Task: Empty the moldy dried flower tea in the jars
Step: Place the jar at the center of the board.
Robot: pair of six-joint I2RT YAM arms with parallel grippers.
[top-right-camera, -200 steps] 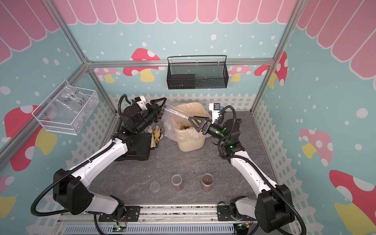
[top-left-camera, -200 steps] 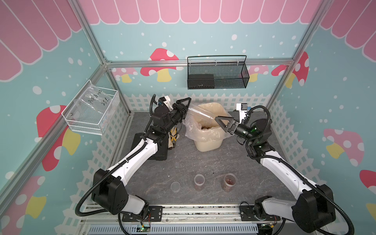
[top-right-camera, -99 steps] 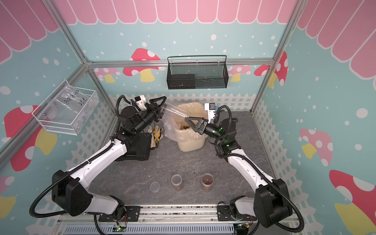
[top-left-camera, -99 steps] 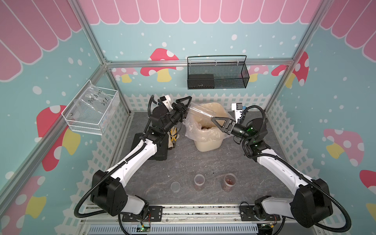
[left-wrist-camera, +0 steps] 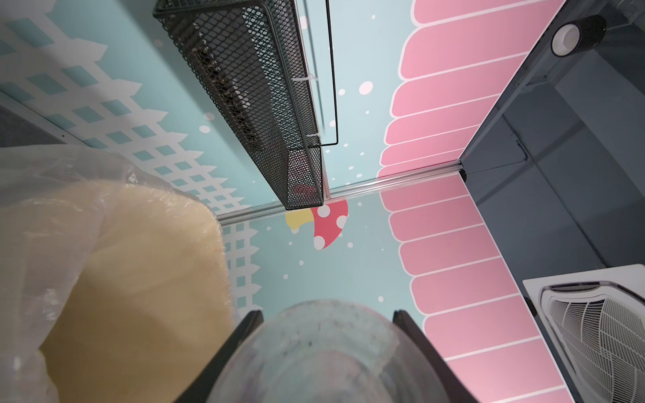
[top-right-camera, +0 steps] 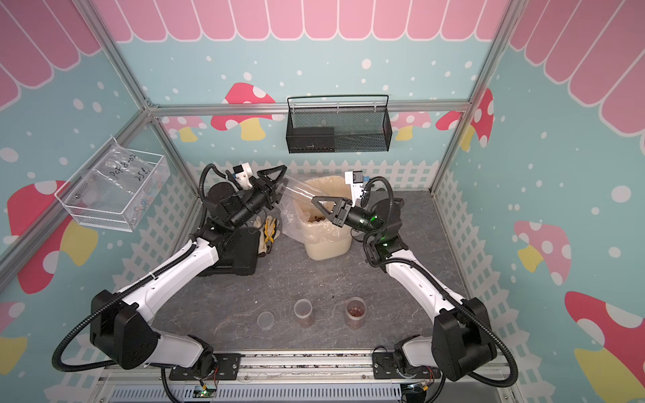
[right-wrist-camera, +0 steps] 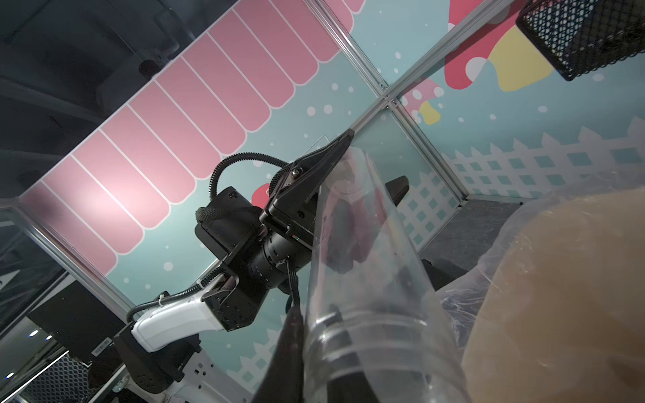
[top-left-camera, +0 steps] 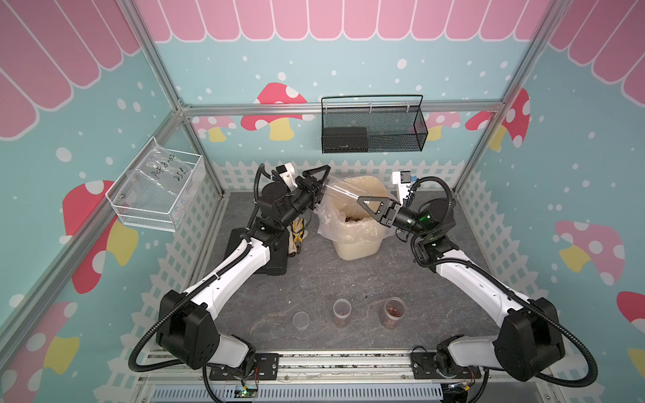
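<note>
Left gripper (top-left-camera: 323,185) clamps the tilted clear jar (top-left-camera: 343,192) above the far bin (top-left-camera: 356,247); right gripper (top-left-camera: 361,200) fingers pinch its rim.

You had three clear plastic cylinder jars (top-left-camera: 340,193) (top-left-camera: 341,311) (top-left-camera: 394,311) in front of you, plus one flat round translucent lid (top-left-camera: 301,319). There was one cream plastic bin with a clear bag liner (top-left-camera: 356,246), one black wire-mesh basket (top-left-camera: 371,129), one white wire tray (top-left-camera: 153,200), one flat black case (top-right-camera: 241,256), one pair of yellow-handled pliers (top-left-camera: 297,234), and two white-and-black robot arms (top-left-camera: 237,267) (top-left-camera: 467,275).
</note>
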